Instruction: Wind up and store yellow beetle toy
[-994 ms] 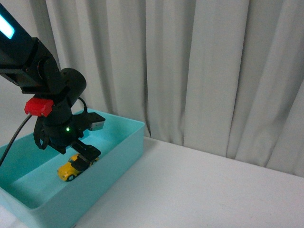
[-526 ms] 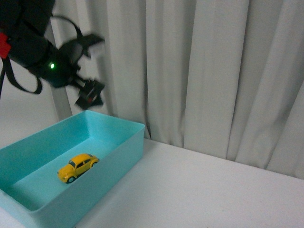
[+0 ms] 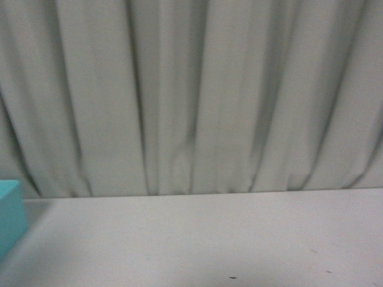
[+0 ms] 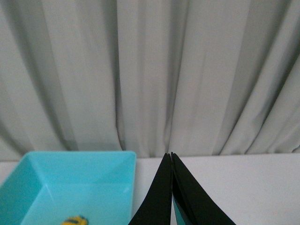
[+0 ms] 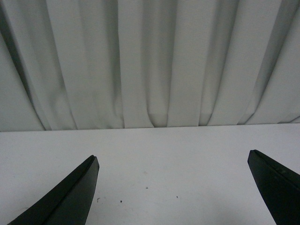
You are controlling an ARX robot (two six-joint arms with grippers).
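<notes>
Yellow beetle toy [image 4: 75, 220] is lying on the floor of the turquoise box [image 4: 79, 165], only partly in frame. The box sits at the left end of the white table [image 5: 150, 140], with the grey curtain [image 3: 191, 89] along the far edge. Left gripper [image 4: 170, 155]: jaws pressed together tip to tip, holding nothing. Right gripper [image 5: 172, 155]: jaws spread wide, empty, above the table.

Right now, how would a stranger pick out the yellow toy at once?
Find the white table before the grey curtain; a turquoise box sits at its left side. Inside, on the box floor, lies the yellow beetle toy, only partly in view. It is the only yellow thing; all else is white, grey, turquoise or black.
</notes>
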